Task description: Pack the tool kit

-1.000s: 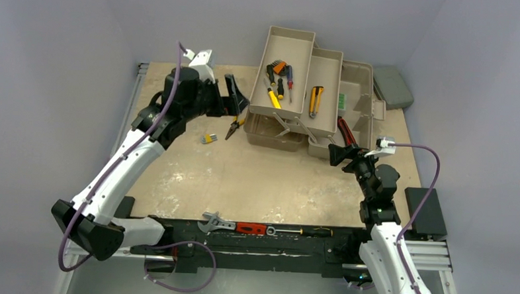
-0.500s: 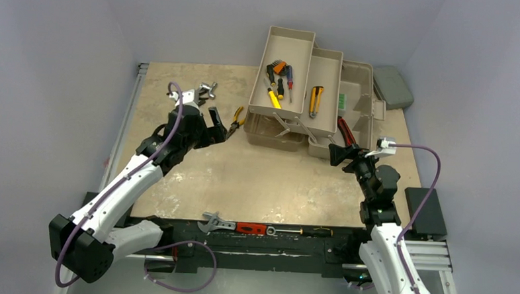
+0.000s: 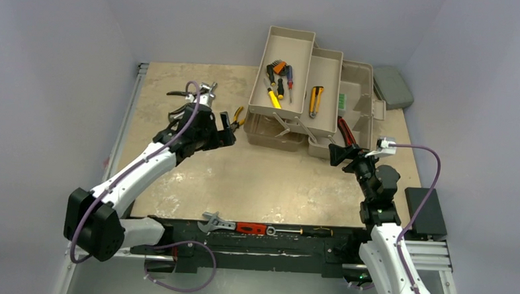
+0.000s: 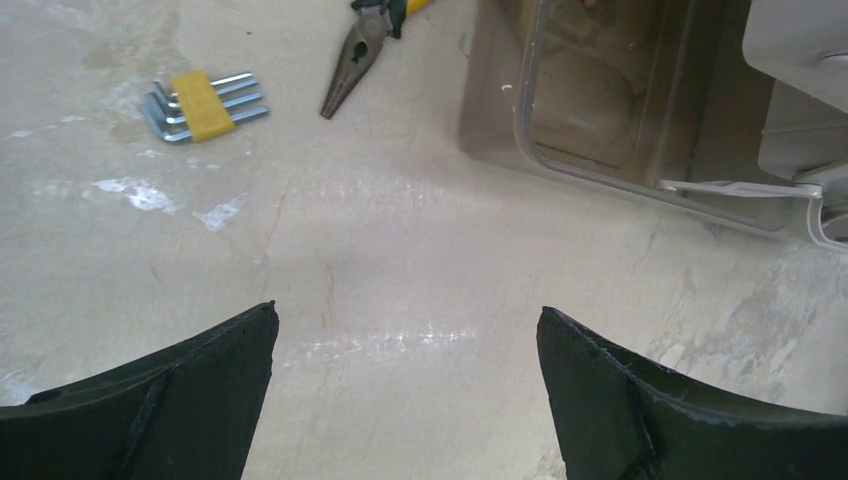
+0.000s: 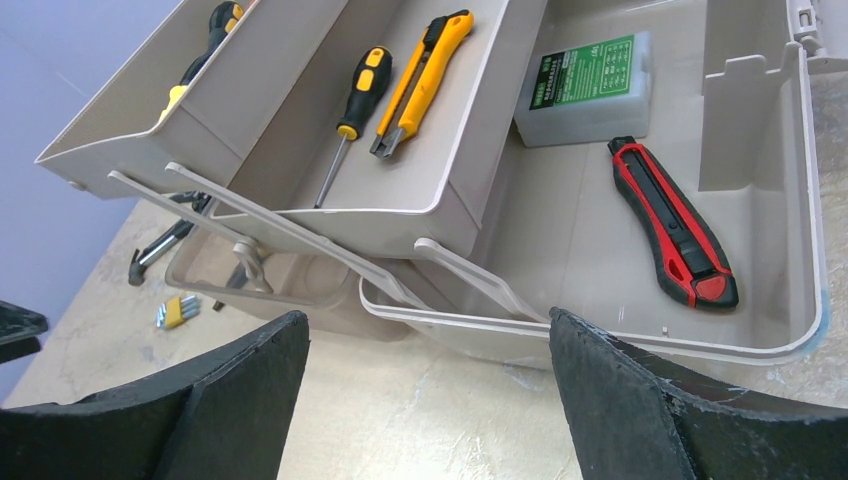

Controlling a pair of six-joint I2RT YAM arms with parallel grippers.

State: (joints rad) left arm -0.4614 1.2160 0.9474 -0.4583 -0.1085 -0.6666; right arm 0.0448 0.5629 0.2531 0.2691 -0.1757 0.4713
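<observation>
Left of toolbox (image 3: 361, 77), flat on table (image 3: 276, 181): found pliers (image 4: 355, 50) just beside the box wall, handles nearer the box, nose pointing away. Found hex keys (image 4: 200, 103) a little farther from the box.

Noted left gripper (image 4: 408, 330) spread wide, holding nothing, hovering over bare table short of both tools. Noted right gripper (image 5: 428, 330) likewise spread and empty at the box's near side, facing the fold-out trays (image 5: 440, 160).

Judged step in hand: fetch pliers with left gripper.
- Advance toward the box to straddle the tool with both fingers (image 4: 180, 400).
- Turn wrist to close across the joint, not along the nose.
- Grip at or just behind the pivot to limit swinging.
- Keep box-side finger off the wall and off the link arm (image 4: 740, 188).
- Descend almost to table contact before closing.
- Lift straight, then carry over the rim into a tray with room.
- Leave hex keys for next pass.
</observation>
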